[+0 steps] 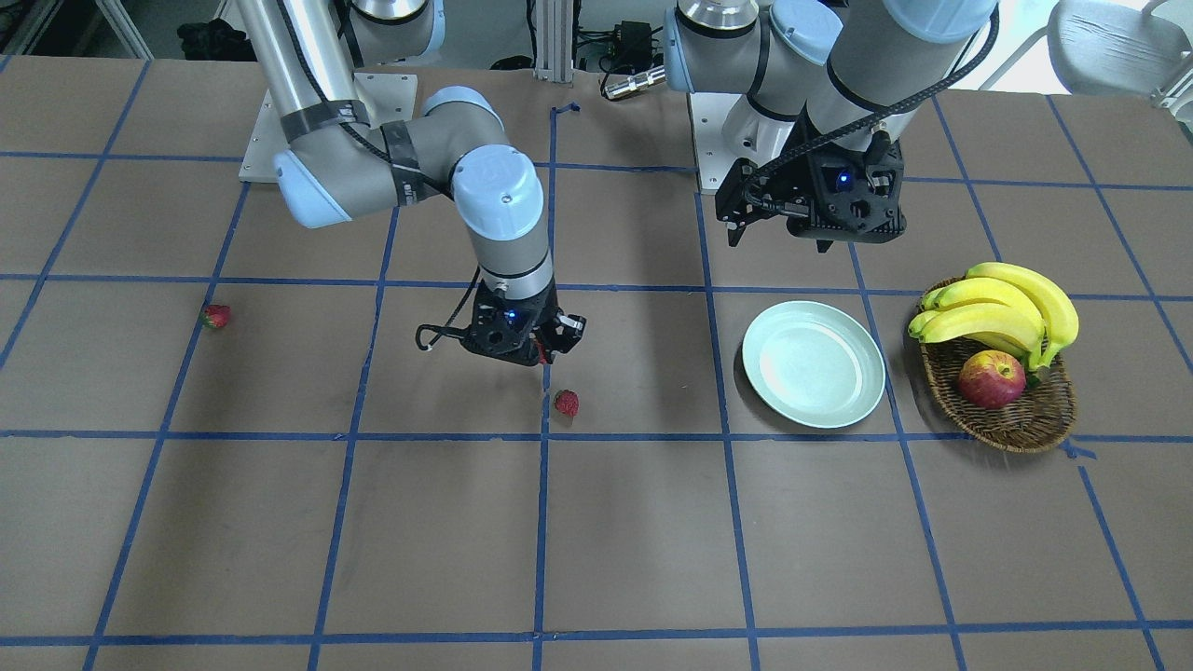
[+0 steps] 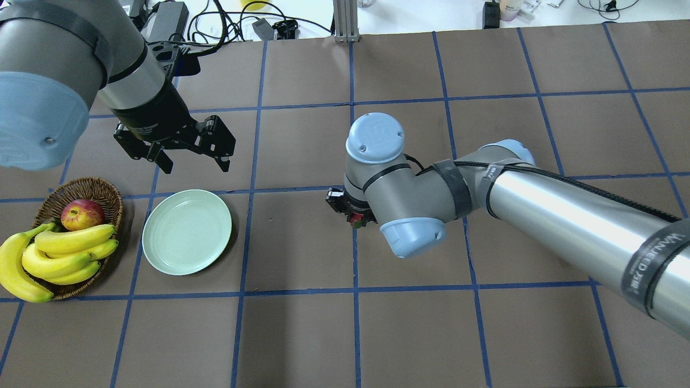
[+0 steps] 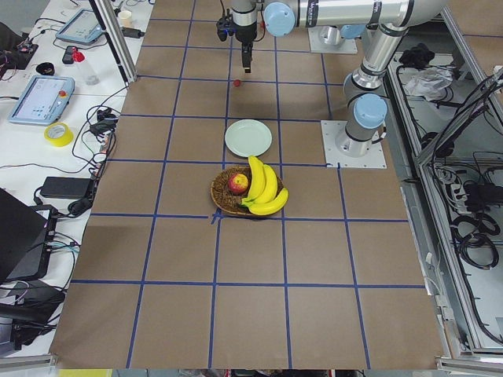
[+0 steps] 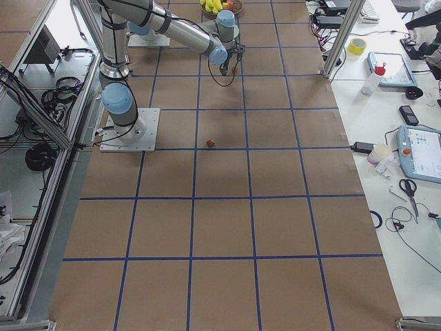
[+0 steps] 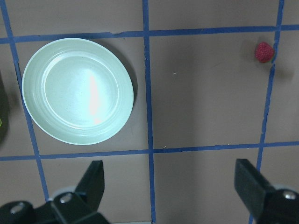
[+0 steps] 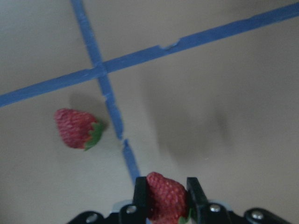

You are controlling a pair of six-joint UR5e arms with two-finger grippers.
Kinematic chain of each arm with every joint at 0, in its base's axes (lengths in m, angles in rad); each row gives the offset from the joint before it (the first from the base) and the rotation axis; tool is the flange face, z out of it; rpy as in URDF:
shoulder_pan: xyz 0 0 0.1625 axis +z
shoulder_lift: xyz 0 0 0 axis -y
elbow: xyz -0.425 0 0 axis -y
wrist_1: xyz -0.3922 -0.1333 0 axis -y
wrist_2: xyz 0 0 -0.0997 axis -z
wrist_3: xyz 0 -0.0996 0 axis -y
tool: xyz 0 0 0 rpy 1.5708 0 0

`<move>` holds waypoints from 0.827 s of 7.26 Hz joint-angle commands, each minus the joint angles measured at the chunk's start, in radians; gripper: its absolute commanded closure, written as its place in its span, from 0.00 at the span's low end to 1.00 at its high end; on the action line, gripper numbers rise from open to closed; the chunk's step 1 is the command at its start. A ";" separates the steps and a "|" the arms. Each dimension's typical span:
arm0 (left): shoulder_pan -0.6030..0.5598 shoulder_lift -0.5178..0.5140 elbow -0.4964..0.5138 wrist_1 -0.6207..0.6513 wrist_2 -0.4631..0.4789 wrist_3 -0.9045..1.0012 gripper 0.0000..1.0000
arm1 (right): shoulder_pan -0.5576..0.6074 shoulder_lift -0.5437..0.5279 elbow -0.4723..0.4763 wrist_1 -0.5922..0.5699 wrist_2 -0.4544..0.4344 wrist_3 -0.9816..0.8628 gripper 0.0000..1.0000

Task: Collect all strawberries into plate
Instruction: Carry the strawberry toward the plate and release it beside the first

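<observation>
**A:** 3 small red strawberries with green caps: where is each one?

**B:** The held strawberry (image 6: 166,198) is clamped between the 2 black fingers of the right gripper (image 6: 166,186), low over the brown paper-covered table (image 1: 634,540). The 2nd strawberry (image 1: 566,403) lies on the table just beside that gripper, close to a blue tape line (image 1: 542,522). The 3rd strawberry (image 1: 215,317) lies well apart from both, toward the robot's right end of the table.

**A:** And the round, shallow, pale mint-green plate (image 2: 186,231)?

**B:** It sits flat on the table, just beside the brown wicker basket (image 2: 110,196), which holds yellow bananas (image 2: 64,253) and a red-yellow apple (image 2: 82,214). All 3 berries are outside it.

**A:** The left gripper (image 2: 195,164)?

**B:** It hangs above the table near the plate, its fingers spread wide apart and gripping nothing.
</observation>
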 commanded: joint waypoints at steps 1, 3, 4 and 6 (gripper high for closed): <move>0.000 -0.003 0.000 0.000 -0.001 -0.003 0.00 | 0.117 0.064 -0.086 -0.002 0.040 0.189 1.00; 0.000 0.002 0.000 0.000 0.001 0.003 0.00 | 0.136 0.130 -0.142 -0.004 0.041 0.249 1.00; 0.000 -0.001 0.000 0.000 -0.001 -0.003 0.00 | 0.136 0.143 -0.142 -0.004 0.034 0.249 1.00; 0.000 0.002 0.000 0.000 0.001 0.003 0.00 | 0.136 0.154 -0.140 -0.004 -0.017 0.238 1.00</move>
